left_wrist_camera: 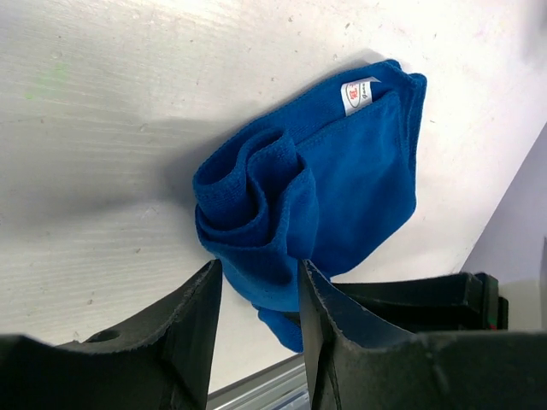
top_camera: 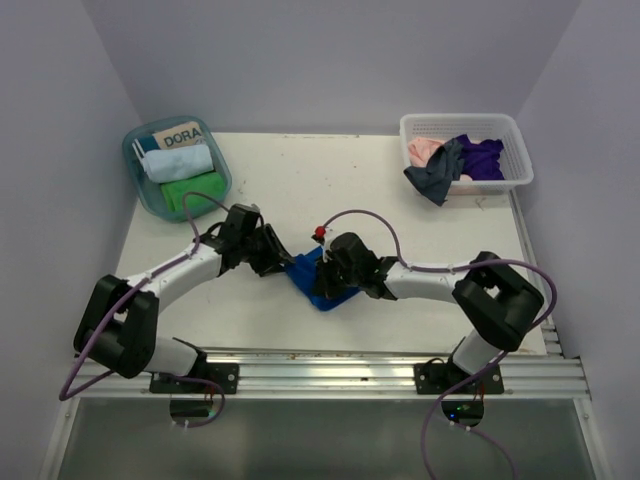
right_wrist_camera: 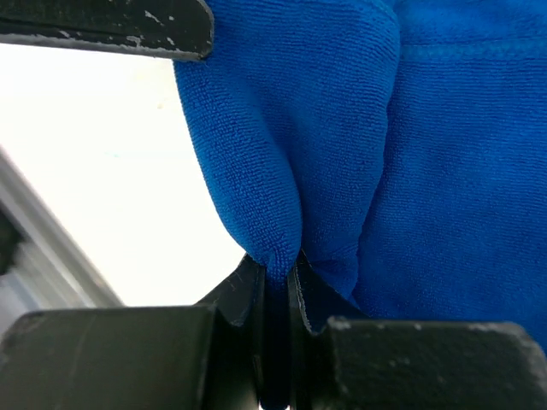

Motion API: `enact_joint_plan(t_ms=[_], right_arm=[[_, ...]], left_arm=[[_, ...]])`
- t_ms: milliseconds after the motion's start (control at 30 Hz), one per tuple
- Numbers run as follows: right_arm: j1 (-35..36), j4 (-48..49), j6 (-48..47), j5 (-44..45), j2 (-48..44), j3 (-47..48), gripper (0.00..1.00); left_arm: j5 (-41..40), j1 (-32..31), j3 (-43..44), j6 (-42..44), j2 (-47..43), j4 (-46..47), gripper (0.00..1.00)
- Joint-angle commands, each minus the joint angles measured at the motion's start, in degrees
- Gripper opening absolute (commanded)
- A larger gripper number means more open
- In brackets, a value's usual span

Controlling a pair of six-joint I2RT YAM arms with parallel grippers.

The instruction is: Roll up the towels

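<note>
Top view, tub [top_camera: 145,195]: see-through teal, rounded, far left corner. It holds a rolled light blue towel [top_camera: 178,163] and a green towel [top_camera: 192,190], plus a brown card [top_camera: 180,137] reading DORA.
Basket [top_camera: 515,150]: white lattice plastic, far right. Inside are a pink towel [top_camera: 425,150], a grey towel [top_camera: 438,178] spilling over the near rim, and a purple towel [top_camera: 485,158], all in loose heaps.
Blue towel [top_camera: 305,280]: mid-table towards the front, right between the two arms. It is plush terry, folded, one end bunched into a soft curl, with a white tag [left_wrist_camera: 359,92] at one corner.
Right claw [right_wrist_camera: 275,269]: clenched hard on a fold of the blue towel, cloth bulging out above the tips.
Left claw [left_wrist_camera: 259,282]: at the bunched end, fingers parted with cloth beyond their tips. Not pinching it yet.
Table [top_camera: 300,180]: white, scuffed, with a metal rail [top_camera: 330,375] along the front.
Walls [top_camera: 330,60]: plain pale lilac on three sides.
</note>
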Motion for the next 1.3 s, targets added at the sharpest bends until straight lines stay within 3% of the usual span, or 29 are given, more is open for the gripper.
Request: enact_joint_plan(t_ms=[0, 433, 1267], right_arm=[[-2.70, 9.58, 7.74, -10.26, -1.65, -3.62, 0.00], [-10.18, 22.88, 17.94, -24.68, 2.83, -8.99, 0.00], [-12.46, 16.30, 13.20, -21.53, 2.14, -9.43, 0.00]], left_arm=[[2.17, 0.12, -0.06, 1.55, -2.04, 2.70, 0.44], [5.51, -2.86, -1.56, 4.01, -3.10, 12.37, 0.38], [5.78, -6.82, 1.70, 6.21, 15.69, 21.17, 0.34]])
